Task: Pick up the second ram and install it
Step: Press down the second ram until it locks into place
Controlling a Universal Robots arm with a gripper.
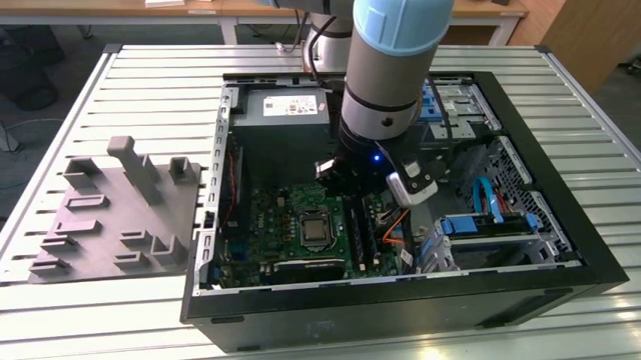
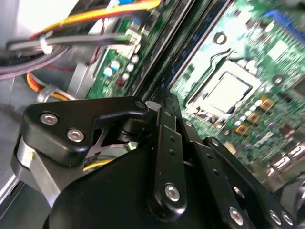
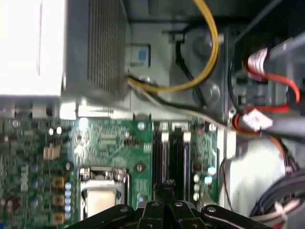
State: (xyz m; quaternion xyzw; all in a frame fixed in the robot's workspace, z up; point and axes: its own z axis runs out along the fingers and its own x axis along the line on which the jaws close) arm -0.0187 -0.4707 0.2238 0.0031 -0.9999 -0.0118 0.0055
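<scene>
- Black linkage gripper (image 3: 167, 184), fingers drawn together, hangs just over the green motherboard (image 3: 105, 143).
- Thin dark memory stick (image 3: 174, 155) seemingly stands in its slot, three o'clock of the silver CPU socket (image 1: 315, 229); seating looks underway.
- Finishing calls for straight, even downward pressure.

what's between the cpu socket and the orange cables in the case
In the exterior view, the long black memory slots stand between the cpu socket and the orange cables.

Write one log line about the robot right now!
place: inside computer case | gripper: shut, over RAM slots beside CPU socket | holding anything: no
</scene>
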